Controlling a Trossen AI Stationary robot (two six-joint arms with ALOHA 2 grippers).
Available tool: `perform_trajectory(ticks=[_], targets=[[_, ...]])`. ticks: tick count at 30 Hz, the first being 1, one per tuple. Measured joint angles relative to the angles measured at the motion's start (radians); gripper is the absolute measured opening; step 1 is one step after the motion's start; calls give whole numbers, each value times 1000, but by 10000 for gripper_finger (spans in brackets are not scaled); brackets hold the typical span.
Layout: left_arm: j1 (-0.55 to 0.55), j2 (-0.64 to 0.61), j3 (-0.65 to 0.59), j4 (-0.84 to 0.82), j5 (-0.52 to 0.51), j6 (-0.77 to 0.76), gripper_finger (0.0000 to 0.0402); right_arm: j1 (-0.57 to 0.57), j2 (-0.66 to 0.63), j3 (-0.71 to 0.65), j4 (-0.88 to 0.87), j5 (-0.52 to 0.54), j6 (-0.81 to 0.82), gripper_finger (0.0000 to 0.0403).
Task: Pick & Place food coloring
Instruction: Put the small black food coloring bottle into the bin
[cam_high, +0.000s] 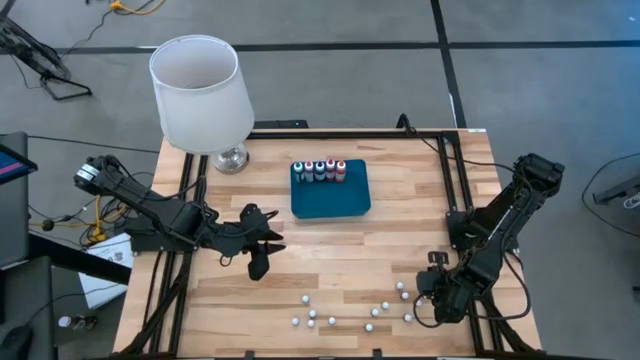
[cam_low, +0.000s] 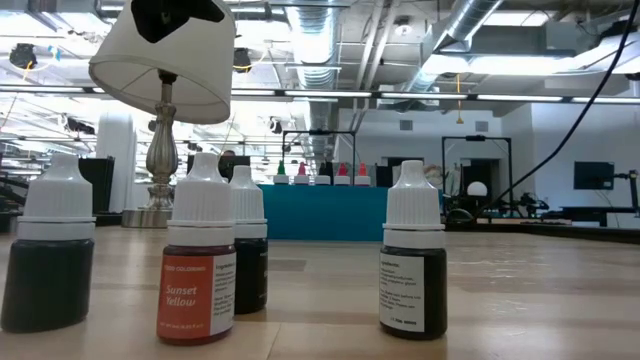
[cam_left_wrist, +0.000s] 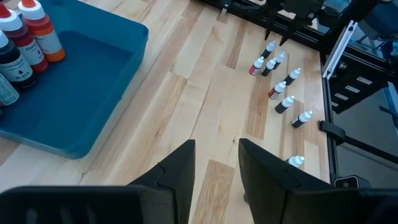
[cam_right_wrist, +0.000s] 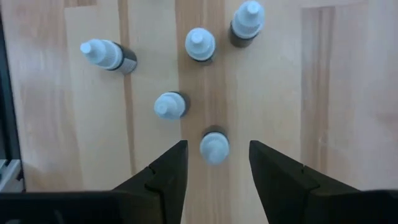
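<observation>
Listing by size, from the wooden table (cam_high: 330, 255) down.

Table: light butcher-block top carrying all items, with dark frame rails along its left and right edges.

Lamp (cam_high: 200, 92): white shade on a silver base, at the far left of the table top.

Left arm: reaches in from the table's left edge. Left gripper (cam_left_wrist: 214, 165) hangs over bare wood at mid-table, short of the tray. Its jaws stand partly apart and the gap between them shows nothing but wood.

Right arm: folded at the near right corner. Right gripper (cam_right_wrist: 214, 163) points straight down over the loose bottles. Its jaws are partly open, with one white-capped bottle (cam_right_wrist: 214, 147) standing between the fingers, touched by neither; nothing is gripped.

Tray (cam_high: 331, 195): flat teal rectangle at the middle of the table's far half.

Food coloring, row in tray (cam_high: 319, 170): five upright bottles along the far edge, white caps, bodies seemingly green, blue, dark and red, though too small in the high view to be sure.

Food coloring, loose bottles (cam_high: 350, 310): about a dozen white-capped bottles scattered upright along the near edge, right of centre. In the low view one nearby label reads Sunset Yellow (cam_low: 196, 290).
</observation>
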Motion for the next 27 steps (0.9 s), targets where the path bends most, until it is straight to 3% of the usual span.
perform_trajectory(ticks=[13,27], targets=[[0,0,0,0,0,0,114,-6,0,-53,73,-17,27,161],[0,0,0,0,-1,6,114,-8,0,-53,69,-19,26,120]])
